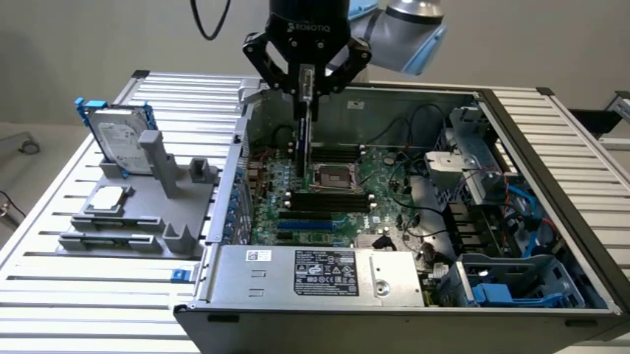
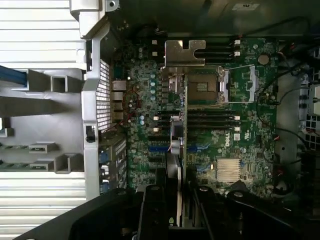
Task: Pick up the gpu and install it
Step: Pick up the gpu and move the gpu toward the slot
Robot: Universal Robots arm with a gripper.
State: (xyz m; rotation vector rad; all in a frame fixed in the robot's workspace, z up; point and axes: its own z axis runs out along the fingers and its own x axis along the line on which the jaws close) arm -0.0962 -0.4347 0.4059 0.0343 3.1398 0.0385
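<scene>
Gripper (image 1: pixel 307 90) jaws clamped on gpu (image 1: pixel 308 140) top edge — card hangs upright, edge-on, above motherboard (image 1: pixel 382 175) inside open case (image 1: pixel 394 332).

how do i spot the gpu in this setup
Start at the open grey metal computer case with the green motherboard inside. Over it hangs the black claw, clamped on the thin dark gpu card. Unlike the boards below, it hangs upright and edge-on from the claw.
</scene>
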